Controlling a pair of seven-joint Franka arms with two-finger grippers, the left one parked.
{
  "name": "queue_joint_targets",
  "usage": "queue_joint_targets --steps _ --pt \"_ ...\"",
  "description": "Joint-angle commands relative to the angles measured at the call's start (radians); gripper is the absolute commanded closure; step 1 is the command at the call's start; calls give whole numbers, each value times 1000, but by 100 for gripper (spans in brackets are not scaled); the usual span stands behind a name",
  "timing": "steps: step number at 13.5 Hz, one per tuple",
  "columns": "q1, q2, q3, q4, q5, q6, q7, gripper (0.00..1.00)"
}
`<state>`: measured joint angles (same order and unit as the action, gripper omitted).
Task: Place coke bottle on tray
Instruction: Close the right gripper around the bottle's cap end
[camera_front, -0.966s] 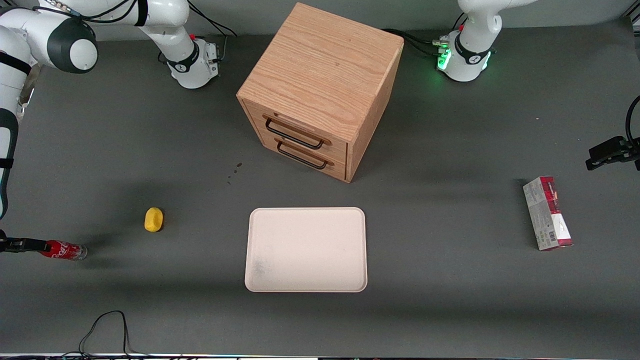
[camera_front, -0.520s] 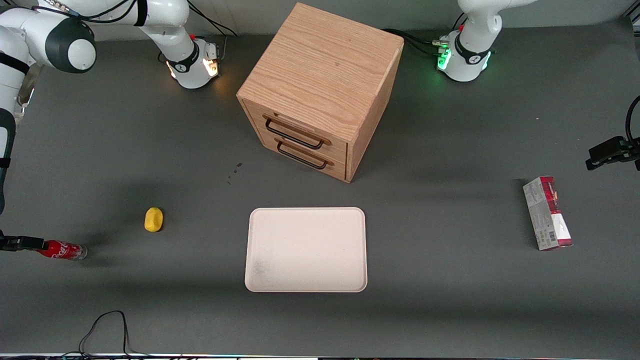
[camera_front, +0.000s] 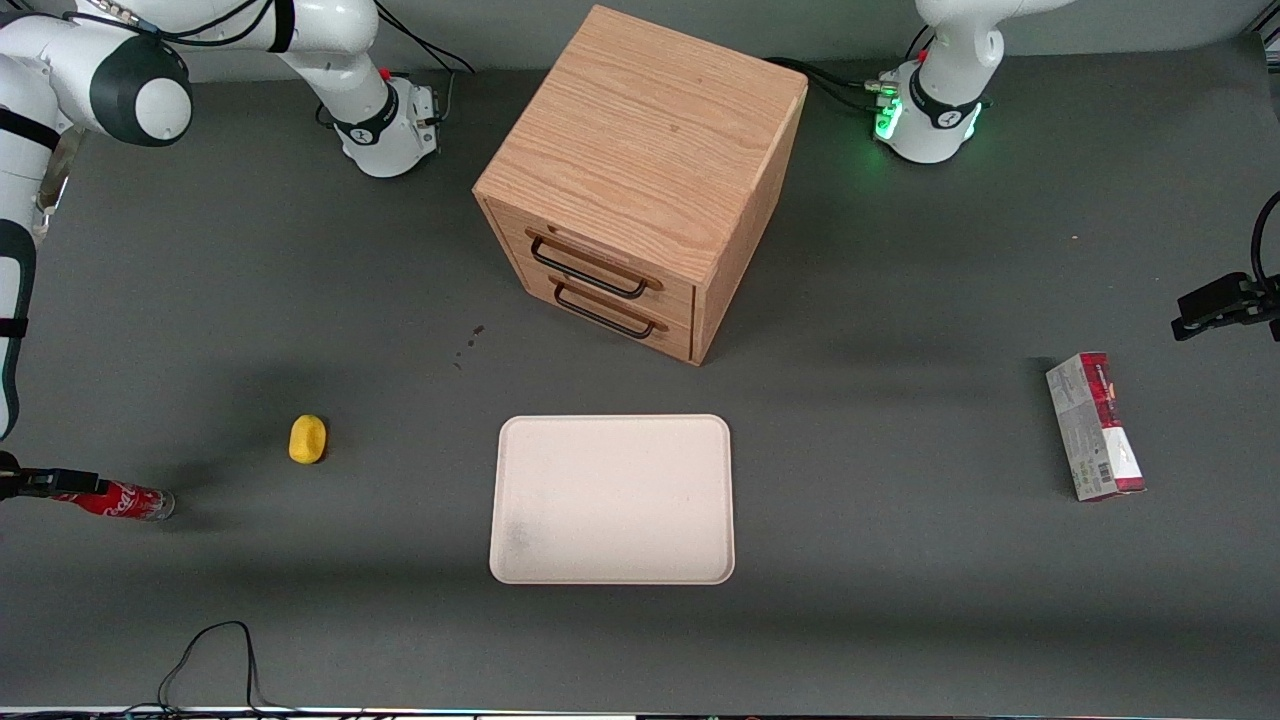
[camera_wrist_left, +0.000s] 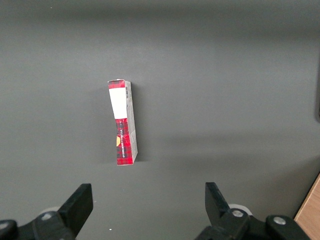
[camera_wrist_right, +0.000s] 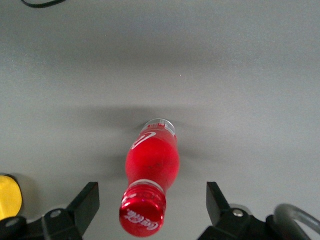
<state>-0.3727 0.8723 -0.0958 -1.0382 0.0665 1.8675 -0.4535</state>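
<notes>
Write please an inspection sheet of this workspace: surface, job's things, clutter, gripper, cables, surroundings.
Surface: dark grey table, small stains near the drawer cabinet.
Job's things: coke bottle at the working arm's end of the table; tray in front of the drawer cabinet, nothing on it.
Clutter: yellow object; red-and-grey carton; wooden drawer cabinet, drawers closed.
Gripper: gripper open, fingers on either side of the bottle's cap end, not touching.
Cables: black cable at the table's near edge.
Surroundings: pale wall behind the table, second robot arm at the right.
</notes>
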Motion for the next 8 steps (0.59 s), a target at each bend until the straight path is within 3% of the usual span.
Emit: queue_joint_targets --steps 1,2,3,7,8 --pt "-6 -22 5 -25 18 12 -30 30" --pt "-6 -22 5 -25 18 12 -33 36" --pt "-6 -22 5 -23 15 12 -34 56" --pt "-6 -24 5 -22 15 10 -76 84" --pt "-5 -24 5 -19 12 9 -89 100"
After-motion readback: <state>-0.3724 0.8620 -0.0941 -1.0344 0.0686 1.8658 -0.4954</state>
